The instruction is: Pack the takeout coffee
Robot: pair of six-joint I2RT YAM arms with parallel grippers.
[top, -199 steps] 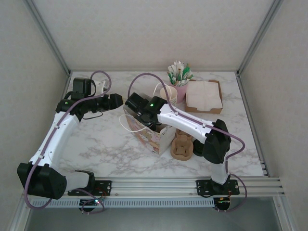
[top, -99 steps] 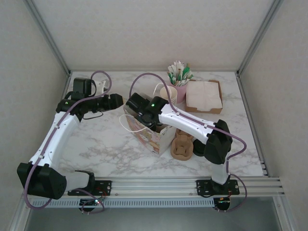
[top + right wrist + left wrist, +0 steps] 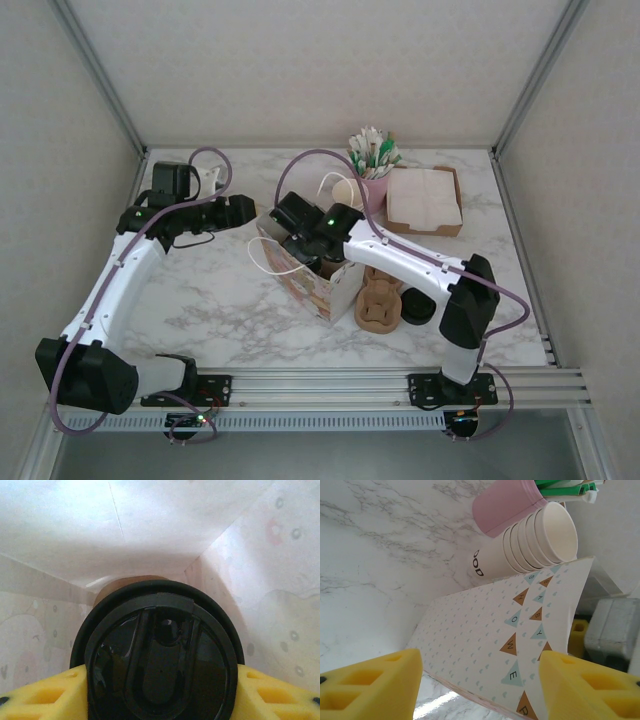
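Left gripper (image 3: 243, 212) unmoved: jaws wide, empty, hovering just left of patterned paper bag (image 3: 318, 290) at table centre. My right arm's elbow has swung right in the last second, and wrist has shifted right above bag mouth. Right gripper (image 3: 160, 687) reaches into bag, yellow fingers (image 3: 45, 692) clamping takeout coffee (image 3: 160, 655), black lid up, between bag walls. Packing nearly done, I judge; release remains.

A white marble-patterned bench (image 3: 200, 300) with grey veining sits inside a three-sided enclosure. Pale, finely textured panels form the back wall (image 3: 320, 70) and both side walls (image 3: 50, 200). Slim aluminium posts (image 3: 100, 75) run up the rear corners. A ribbed aluminium rail (image 3: 330, 380) lines the near edge. Lighting is soft and even.
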